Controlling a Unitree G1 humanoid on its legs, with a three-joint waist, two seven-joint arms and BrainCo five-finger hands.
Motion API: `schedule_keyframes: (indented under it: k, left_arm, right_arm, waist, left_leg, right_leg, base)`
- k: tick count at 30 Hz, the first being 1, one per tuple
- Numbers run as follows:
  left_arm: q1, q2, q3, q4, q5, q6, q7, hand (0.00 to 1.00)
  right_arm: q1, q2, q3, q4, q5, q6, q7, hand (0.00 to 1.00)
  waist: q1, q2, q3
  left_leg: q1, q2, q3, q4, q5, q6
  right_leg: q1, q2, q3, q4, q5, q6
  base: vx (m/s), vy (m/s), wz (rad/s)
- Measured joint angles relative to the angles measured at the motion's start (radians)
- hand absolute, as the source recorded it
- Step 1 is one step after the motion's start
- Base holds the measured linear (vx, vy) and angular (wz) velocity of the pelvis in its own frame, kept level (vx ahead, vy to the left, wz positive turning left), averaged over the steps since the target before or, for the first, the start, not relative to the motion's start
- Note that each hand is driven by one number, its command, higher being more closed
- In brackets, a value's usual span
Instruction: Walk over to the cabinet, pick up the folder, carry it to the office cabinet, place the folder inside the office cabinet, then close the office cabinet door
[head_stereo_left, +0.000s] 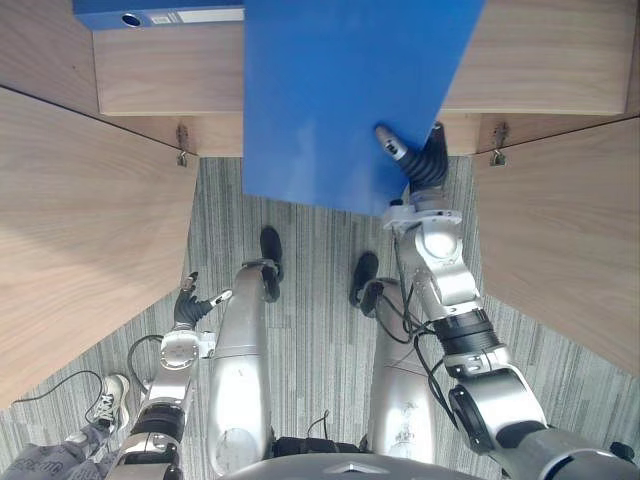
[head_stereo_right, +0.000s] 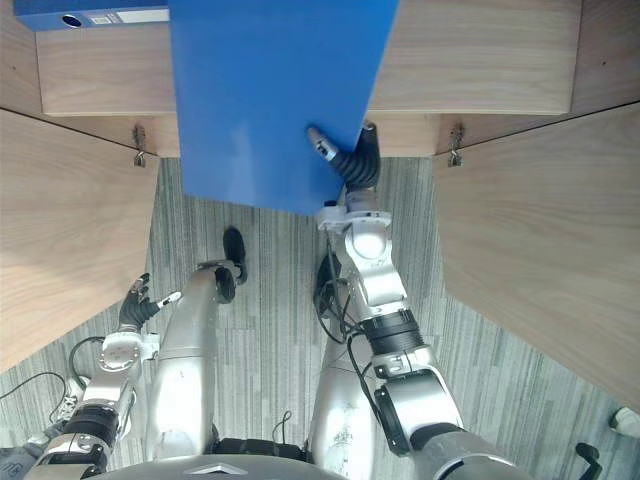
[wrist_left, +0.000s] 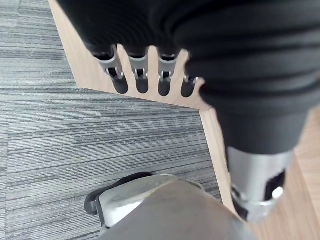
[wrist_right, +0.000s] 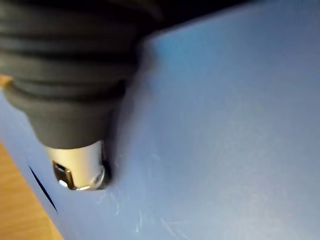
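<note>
1. Folder: blue, held flat and slightly skewed; far part over the cabinet shelf, near edge out over the carpet; right edge slants toward the near corner.
2. Right hand: grips the folder at its near right corner; thumb pressed on the top face, fingers hidden beneath.
3. Left hand: low at the robot's left side, fingers relaxed and holding nothing; just beside the lower edge of the left door; contact cannot be told.
4. Left door and right door: both swung wide toward the robot; 1 hinge shows at each inner corner.
5. Open room: a strip of carpet between the 2 doors, widening toward the robot; bare shelf on either side of the folder.
6. Second folder: blue, on the shelf at far left, just beside the held one.
7. Surface: pale wood grain; carpet grey, striped.
8. Person's shoe: on the carpet, near left.
</note>
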Motion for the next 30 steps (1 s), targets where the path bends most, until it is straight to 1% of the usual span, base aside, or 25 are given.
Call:
schedule_keyframes:
  k: [3, 7, 9, 11, 13, 15, 17, 19, 21, 25, 30]
  left_arm:
    - [-0.006, 0.000, 0.001, -0.006, 0.000, 0.000, 0.003, 0.00]
    - [-0.012, -0.002, 0.001, -0.037, -0.012, 0.000, 0.006, 0.00]
    - [-0.020, -0.003, 0.001, -0.037, -0.023, 0.001, 0.010, 0.00]
    - [-0.029, -0.007, 0.001, -0.040, -0.038, 0.001, 0.016, 0.00]
    - [-0.029, -0.008, 0.002, -0.041, -0.039, 0.001, 0.025, 0.00]
    - [-0.030, -0.009, 0.002, -0.040, -0.040, 0.001, 0.032, 0.00]
    - [-0.034, -0.008, 0.002, -0.039, -0.041, 0.002, 0.044, 0.00]
    - [-0.038, -0.010, 0.001, -0.036, -0.047, 0.003, 0.047, 0.00]
    - [-0.039, -0.016, 0.002, -0.034, -0.061, 0.003, 0.051, 0.00]
    - [-0.046, -0.020, 0.001, -0.029, -0.070, 0.005, 0.054, 0.00]
    - [-0.072, -0.028, -0.007, -0.019, -0.079, 0.005, 0.086, 0.00]
  right_arm:
    - [-0.074, 0.009, -0.036, 0.063, 0.062, 0.000, -0.028, 1.00]
    - [-0.197, 0.007, -0.097, 0.133, 0.182, -0.002, -0.074, 1.00]
    - [-0.234, 0.006, -0.115, 0.157, 0.208, -0.003, -0.084, 1.00]
    - [-0.275, 0.005, -0.138, 0.204, 0.233, -0.002, -0.111, 1.00]
    - [-0.303, 0.004, -0.150, 0.224, 0.235, -0.001, -0.124, 1.00]
    - [-0.345, -0.007, -0.158, 0.269, 0.271, -0.001, -0.133, 1.00]
    - [-0.400, -0.018, -0.187, 0.327, 0.329, 0.000, -0.149, 1.00]
    - [-0.435, -0.021, -0.221, 0.345, 0.381, -0.001, -0.153, 1.00]
    - [-0.495, -0.040, -0.242, 0.398, 0.458, -0.002, -0.155, 1.00]
    - [-0.545, -0.059, -0.269, 0.417, 0.510, -0.003, -0.190, 1.00]
    - [-0.598, -0.075, -0.321, 0.450, 0.577, -0.002, -0.245, 1.00]
  waist:
    - [0.000, 0.000, 0.000]
    - [0.006, 0.000, 0.000]
    - [0.010, 0.000, 0.000]
    - [0.016, 0.000, -0.001]
    - [0.016, 0.000, -0.001]
    - [0.015, 0.001, -0.001]
    - [0.013, 0.004, -0.003]
    - [0.014, 0.004, -0.003]
    - [0.017, 0.004, -0.003]
    - [0.018, 0.004, -0.003]
    - [0.013, 0.007, -0.009]
  left_leg:
    - [-0.003, 0.002, -0.004, 0.003, 0.000, 0.000]
    - [-0.031, 0.004, -0.007, -0.001, 0.006, -0.002]
    - [-0.041, 0.005, -0.007, -0.004, 0.012, 0.002]
    - [-0.042, 0.005, -0.012, -0.008, 0.015, 0.001]
    - [-0.044, 0.005, -0.012, -0.011, 0.015, 0.001]
    - [-0.048, 0.005, -0.015, -0.012, 0.015, 0.001]
    - [-0.065, 0.004, -0.031, -0.012, 0.017, 0.000]
    - [-0.070, 0.004, -0.035, -0.013, 0.019, -0.002]
    - [-0.070, -0.001, -0.033, -0.019, 0.022, -0.002]
    - [-0.073, -0.008, -0.036, -0.050, 0.044, -0.006]
    - [-0.053, -0.023, -0.038, -0.116, 0.085, -0.008]
  right_leg:
    - [-0.001, 0.000, -0.006, 0.003, -0.002, -0.003]
    - [-0.026, 0.001, -0.013, 0.000, 0.001, -0.007]
    - [-0.035, 0.002, -0.014, -0.001, 0.003, -0.007]
    - [-0.033, 0.002, -0.019, -0.008, 0.005, -0.008]
    - [-0.034, 0.003, -0.021, -0.011, 0.005, -0.008]
    - [-0.033, 0.003, -0.025, -0.017, 0.005, -0.009]
    - [-0.035, 0.003, -0.043, -0.025, 0.007, -0.011]
    - [-0.038, 0.003, -0.047, -0.026, 0.007, -0.011]
    - [-0.040, 0.000, -0.046, -0.028, 0.007, -0.011]
    - [-0.046, -0.004, -0.055, -0.046, 0.015, -0.016]
    - [-0.029, -0.013, -0.077, -0.079, 0.031, -0.026]
  base:
    - [-0.01, -0.053, 0.01]
    - [-0.02, -0.058, 0.01]
    - [0.00, -0.042, 0.01]
    - [0.02, -0.041, 0.03]
    - [0.02, -0.039, 0.01]
    - [0.01, -0.037, 0.01]
    - [0.00, -0.027, 0.08]
    - [0.00, -0.028, 0.05]
    - [0.00, -0.032, 0.04]
    - [-0.01, -0.036, 0.07]
    - [-0.01, -0.042, 0.14]
